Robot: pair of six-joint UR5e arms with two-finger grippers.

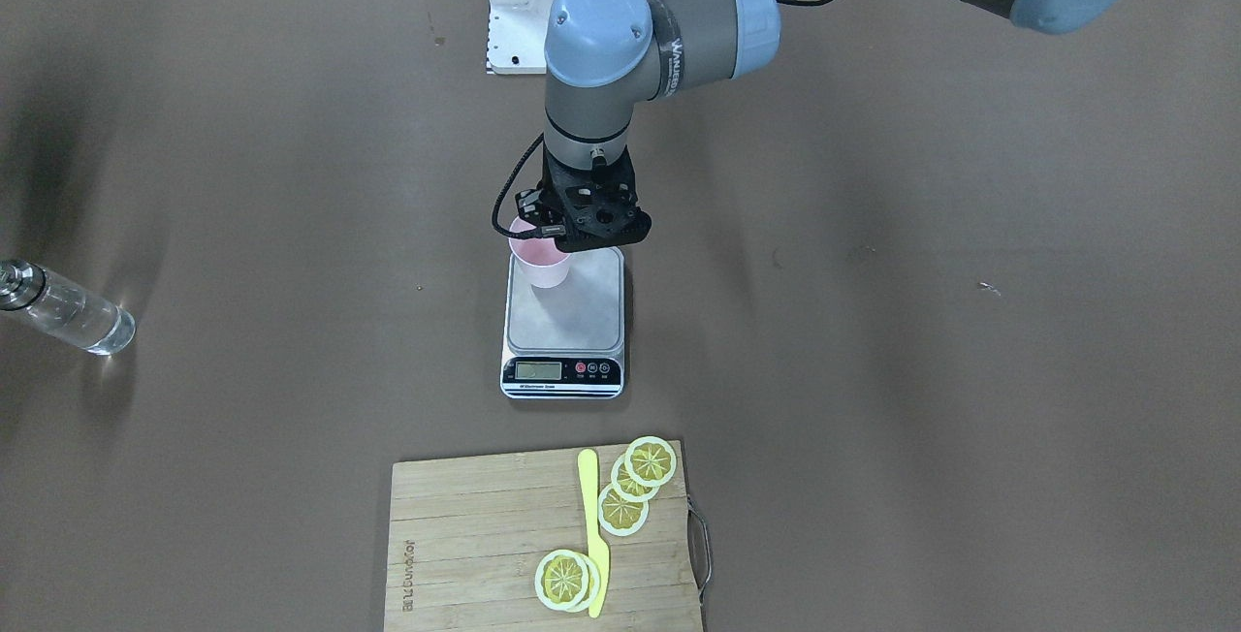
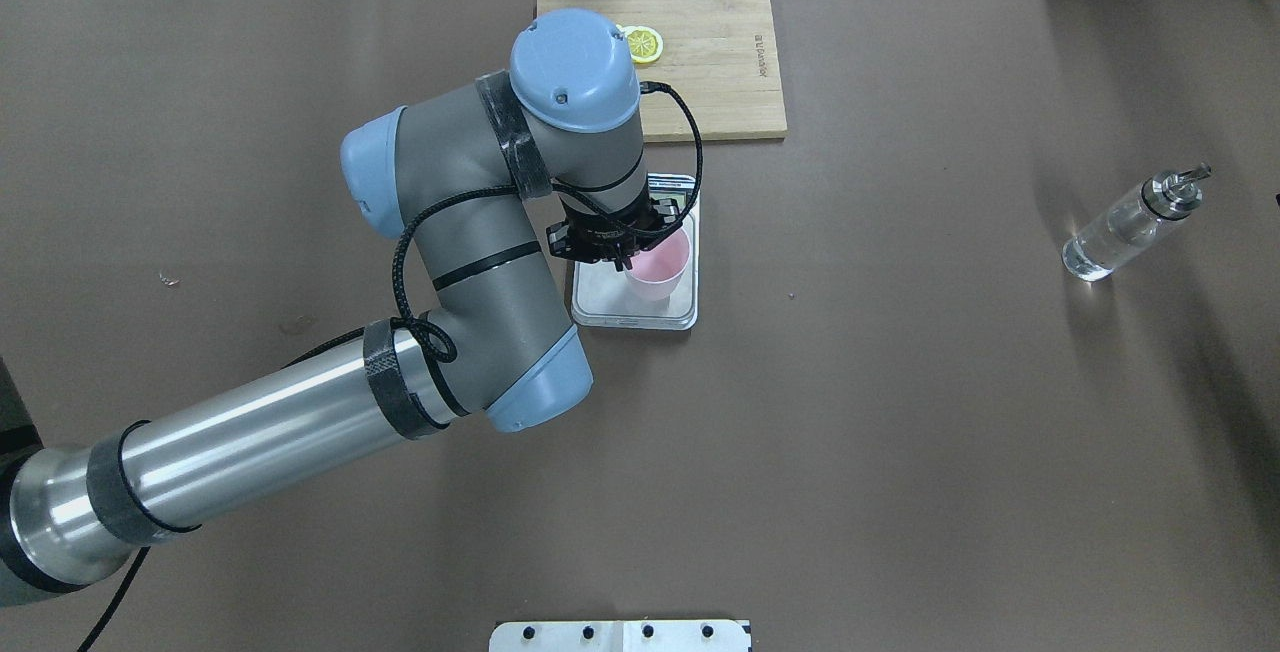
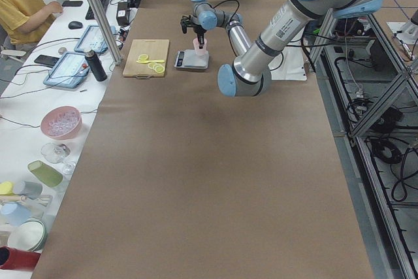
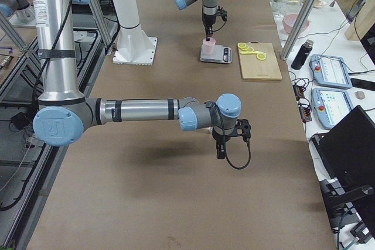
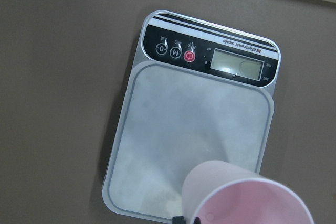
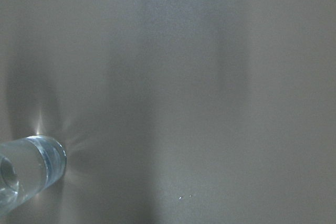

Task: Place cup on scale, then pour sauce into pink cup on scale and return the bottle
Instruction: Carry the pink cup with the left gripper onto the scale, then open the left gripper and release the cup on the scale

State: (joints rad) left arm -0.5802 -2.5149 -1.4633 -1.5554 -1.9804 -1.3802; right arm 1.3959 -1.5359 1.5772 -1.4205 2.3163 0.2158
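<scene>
- Front-facing view: the left gripper (image 1: pixel 555 237) is down on the cup (image 1: pixel 543 266), jaws pinched on the rim wall as far as I can make out. The cup is at the scale's (image 1: pixel 572 322) back corner, away from the display. The bottle (image 1: pixel 70 312) stands well apart at the view's left edge, with clear sauce (image 1: pixel 97 330) inside. Closer to the camera is a cutting board (image 1: pixel 465 535) with lemon slices (image 1: pixel 622 510) and a yellow knife (image 1: pixel 591 525).
- Overhead: the cup (image 2: pixel 660 270) is over the right half of the scale's platform (image 2: pixel 600 307), and the left gripper (image 2: pixel 632 254) is on the rim's left side. The bottle (image 2: pixel 1130 227) is far off to the right, upright, with its silver spout on top.
- Exterior left: it's all tiny here, but the cup (image 3: pixel 199 46) looks upright on the scale (image 3: pixel 191 61) (can't tell if its base is fully down).
- Exterior right: the right gripper (image 4: pixel 221 151) hangs over bare table (image 4: pixel 176 203). I can't tell whether its fingers are apart or together.
- Left wrist: the pink mouth of the cup (image 5: pixel 247 198) fills the bottom right, over the platform corner farthest from the display. A black fingertip (image 5: pixel 178 219) sits just outside its wall.
- Right wrist: the bottle (image 6: pixel 26 174) is seen from above, bottom left.
</scene>
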